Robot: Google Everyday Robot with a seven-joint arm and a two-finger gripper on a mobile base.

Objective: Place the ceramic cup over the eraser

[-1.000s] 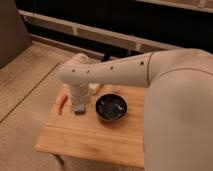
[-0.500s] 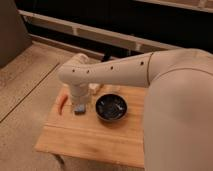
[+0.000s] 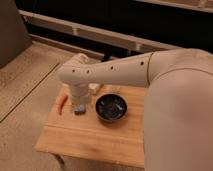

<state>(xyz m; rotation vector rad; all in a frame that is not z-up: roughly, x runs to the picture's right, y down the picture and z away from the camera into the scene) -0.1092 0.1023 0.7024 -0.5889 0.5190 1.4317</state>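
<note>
Over the far left part of the wooden tabletop (image 3: pixel 95 137), my arm (image 3: pixel 115 72) comes in from the right of the view, bends at a rounded joint and drops straight down. The end effector (image 3: pixel 78 104) hangs at the foot of that short vertical section, well above the wood. Its jaws stand wide apart, but the wrist above blocks them from my view, and I cannot tell whether anything sits between them. Directly under it lies a flat blue-grey pad (image 3: pixel 79 110); whether the end effector touches the pad I cannot tell. Left of the pad, an orange carrot-shaped thing (image 3: pixel 61 102) lies tilted near the tabletop's left edge. Right of the pad, close but apart, a black bowl (image 3: pixel 111 108) stands upright with pale flecks inside. Behind the bowl and just right of the wrist I see what I take to be the ceramic cup (image 3: pixel 94 88), a small pale shape standing on the wood toward the far edge, though I cannot be sure of it. The eraser I cannot pick out; the arm covers the stretch of tabletop behind the pad. The robot's bulky white body (image 3: pixel 180 120) fills the right side of the view. Beige speckled floor (image 3: pixel 30 85) lies around the tabletop, and a dark wall with pale rails (image 3: pixel 100 35) runs across the back.
</note>
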